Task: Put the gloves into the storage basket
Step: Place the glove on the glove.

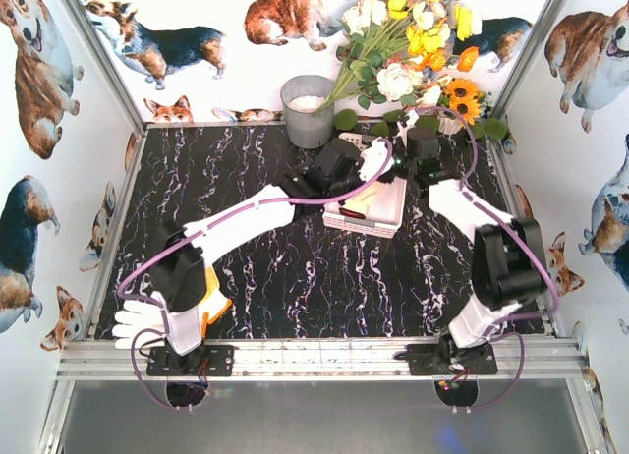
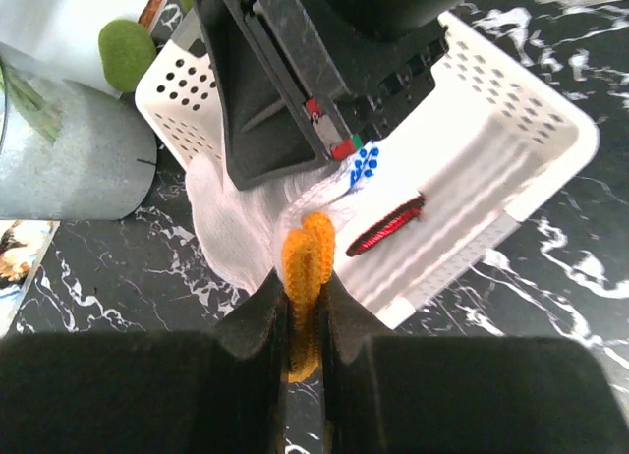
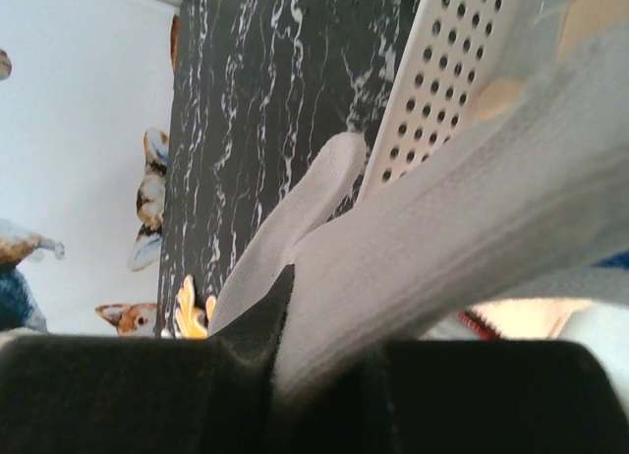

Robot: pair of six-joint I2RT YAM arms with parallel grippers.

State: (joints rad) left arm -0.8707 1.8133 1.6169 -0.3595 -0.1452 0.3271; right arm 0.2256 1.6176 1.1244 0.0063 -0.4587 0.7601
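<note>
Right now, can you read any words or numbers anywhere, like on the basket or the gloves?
No words or numbers can be read anywhere.
The white basket, the orange glove, the white glove and the grey bucket are plain.
The walls show only dog pictures.

White walls (image 1: 246, 71) printed with corgis enclose a black, white-veined marble tabletop (image 1: 295, 277), an aluminium rail (image 1: 314, 356) along its near edge, a grey bucket (image 1: 308, 120) and flowers (image 1: 413, 31) at the back

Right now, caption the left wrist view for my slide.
Left gripper pinches an orange glove by the white basket, a white glove draped beside it.
</note>
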